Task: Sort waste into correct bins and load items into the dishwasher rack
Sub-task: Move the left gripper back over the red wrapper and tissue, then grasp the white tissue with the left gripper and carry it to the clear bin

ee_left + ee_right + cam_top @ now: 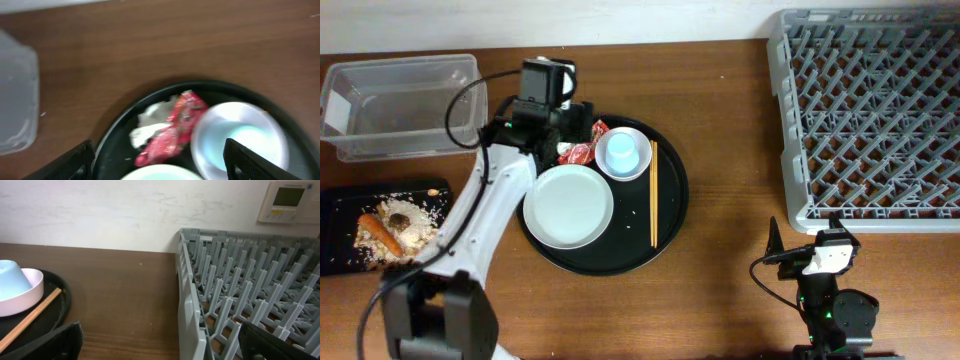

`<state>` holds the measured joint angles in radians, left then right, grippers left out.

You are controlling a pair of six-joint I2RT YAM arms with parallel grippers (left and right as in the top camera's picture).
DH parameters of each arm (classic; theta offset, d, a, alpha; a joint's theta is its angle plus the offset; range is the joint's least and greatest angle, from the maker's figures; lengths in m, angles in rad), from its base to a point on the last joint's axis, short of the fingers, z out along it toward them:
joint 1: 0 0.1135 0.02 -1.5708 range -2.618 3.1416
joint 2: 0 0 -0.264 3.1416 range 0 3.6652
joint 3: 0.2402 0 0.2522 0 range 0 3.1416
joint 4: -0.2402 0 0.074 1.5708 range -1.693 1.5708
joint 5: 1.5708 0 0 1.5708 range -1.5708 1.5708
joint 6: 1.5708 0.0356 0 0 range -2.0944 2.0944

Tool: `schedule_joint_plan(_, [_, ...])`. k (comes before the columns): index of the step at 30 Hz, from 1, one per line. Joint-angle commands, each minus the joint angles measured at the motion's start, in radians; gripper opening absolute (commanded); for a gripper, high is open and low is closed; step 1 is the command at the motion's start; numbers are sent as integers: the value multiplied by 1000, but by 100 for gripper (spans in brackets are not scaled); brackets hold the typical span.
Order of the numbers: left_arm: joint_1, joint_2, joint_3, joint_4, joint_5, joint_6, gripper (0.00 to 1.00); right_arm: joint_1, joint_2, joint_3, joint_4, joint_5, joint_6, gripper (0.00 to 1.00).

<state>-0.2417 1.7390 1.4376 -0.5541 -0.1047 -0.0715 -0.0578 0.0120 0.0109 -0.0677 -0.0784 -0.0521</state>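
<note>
The round black tray [665,215] holds a pale plate [568,206], a pinkish-white bowl [638,165] with a light-blue cup [620,152] in it, wooden chopsticks [653,195], a red wrapper [582,150] and a white tissue [150,122]. My left gripper [563,135] is open above the wrapper [177,127] and tissue, holding nothing. The bowl [240,142] lies to their right in the left wrist view. My right gripper [798,250] is open and empty, beside the grey rack's [870,120] front left corner. The black rectangular tray [340,205] holds rice crumbs [420,225], a carrot [382,235] and a brown lump [398,218].
The clear plastic tub [400,105] stands at the back left, empty. The right wrist view shows the rack [240,305], the bowl [27,292] with the cup [10,280] and a chopstick [30,320] on the tray edge. A wall with a control panel [287,200] lies behind.
</note>
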Motion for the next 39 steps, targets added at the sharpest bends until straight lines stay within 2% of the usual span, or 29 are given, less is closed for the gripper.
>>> schedule_joint_plan(1, [16,110,5,-5,-18,-5,82,6,-8,-5,-5,5,5,98])
schedule_joint_plan(18, [23,279,5,57,-24,-6,82,6,-8,-5,-5,5,5,98])
schedule_joint_plan(23, [22,294,5,110,-27,-6,79,6,-8,-5,-5,5,5,98])
schedule_joint_plan(32, [22,294,5,97,-27,-6,38,6,-8,-5,-5,5,5,98])
schedule_joint_plan(35, [23,294,5,94,-27,-5,34,6,-8,-5,-5,4,5,98])
schedule_joint_plan(36, [23,294,5,94,-27,-5,25,6,-8,-5,-5,5,5,98])
schedule_joint_plan(37, [23,294,5,95,-27,-6,20,6,-8,-5,-5,5,5,98])
schedule_joint_plan(38, [23,293,5,96,-27,-6,8,6,-8,-5,-5,5,5,98])
schedule_joint_plan(39, [23,288,8,94,-26,-6,1,6,-8,-5,-5,5,5,98])
